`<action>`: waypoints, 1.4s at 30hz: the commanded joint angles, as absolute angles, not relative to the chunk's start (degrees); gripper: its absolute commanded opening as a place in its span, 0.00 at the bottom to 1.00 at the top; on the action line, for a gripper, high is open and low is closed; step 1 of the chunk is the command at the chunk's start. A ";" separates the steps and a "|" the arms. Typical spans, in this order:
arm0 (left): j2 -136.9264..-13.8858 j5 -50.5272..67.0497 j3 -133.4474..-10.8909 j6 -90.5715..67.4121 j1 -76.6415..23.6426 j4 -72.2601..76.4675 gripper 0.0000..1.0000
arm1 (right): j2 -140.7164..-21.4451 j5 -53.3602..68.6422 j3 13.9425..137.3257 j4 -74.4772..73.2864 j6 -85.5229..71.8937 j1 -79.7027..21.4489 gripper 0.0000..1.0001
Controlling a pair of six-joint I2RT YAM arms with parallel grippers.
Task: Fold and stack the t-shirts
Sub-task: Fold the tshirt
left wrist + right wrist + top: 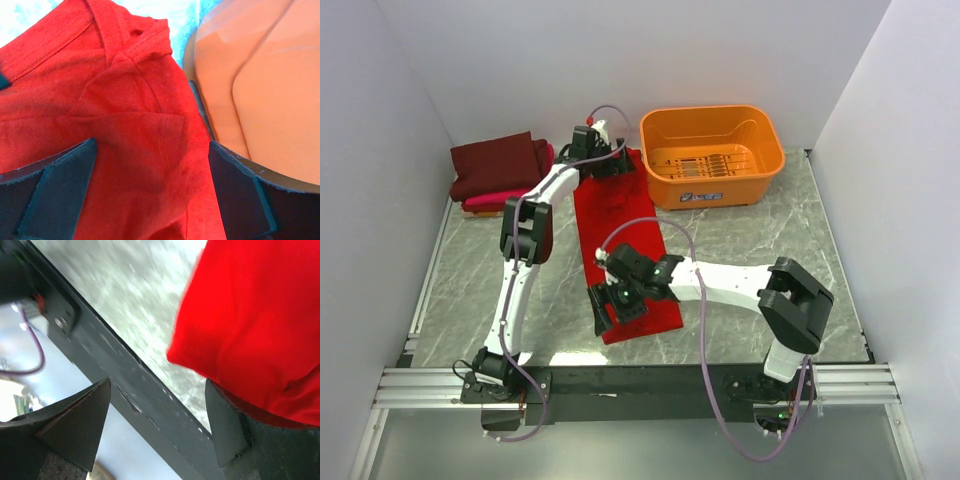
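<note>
Looks mid-fold on the red t-shirt (620,250), laid long down the counter (770,250) — with left claw (150,150) gaping over the collar, right claw (157,390) gaping at the hem. Probably needs both pinching next — hem to collar

Orange basket (712,112) far on table (760,250); label unreadable.

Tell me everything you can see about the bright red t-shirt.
The bright red t-shirt looks like soft cloth. It is folded into a long narrow strip on the table and runs from beside the orange basket toward the near edge. Stitched seams show at its far end, under the open left hand; the open right hand is at its near corner.
</note>
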State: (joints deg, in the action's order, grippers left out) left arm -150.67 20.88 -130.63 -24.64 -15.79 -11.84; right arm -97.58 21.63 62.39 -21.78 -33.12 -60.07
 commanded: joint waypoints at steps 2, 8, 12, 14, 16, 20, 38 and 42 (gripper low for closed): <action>-140.65 19.78 -129.99 -24.08 -15.38 -14.76 0.99 | -94.93 14.78 68.55 -26.27 -30.24 -59.85 0.83; -129.05 19.43 -124.11 -26.45 -15.47 -18.63 0.99 | -88.43 7.91 67.77 -27.07 -32.34 -57.75 0.83; -122.53 16.44 -120.77 -26.54 -15.56 -20.38 0.99 | -82.45 7.47 62.24 -26.72 -34.36 -53.80 0.84; -119.11 15.82 -118.66 -26.98 -15.73 -21.27 1.00 | -78.86 7.03 58.82 -26.81 -34.89 -51.43 0.84; -115.60 13.29 -115.34 -28.03 -16.08 -23.28 1.00 | -76.39 7.47 56.00 -26.37 -35.59 -49.58 0.84; -107.09 12.47 -101.90 -33.55 -16.79 -23.21 0.99 | -70.42 8.00 48.80 -26.63 -36.04 -43.78 0.84; -62.76 4.22 -32.18 -65.21 -41.74 -21.80 0.99 | -71.28 17.14 38.76 -23.82 -29.44 -32.43 0.82; -62.23 6.06 -28.75 -66.79 -43.50 -20.92 0.82 | -71.54 18.81 37.53 -22.33 -30.50 -32.43 0.81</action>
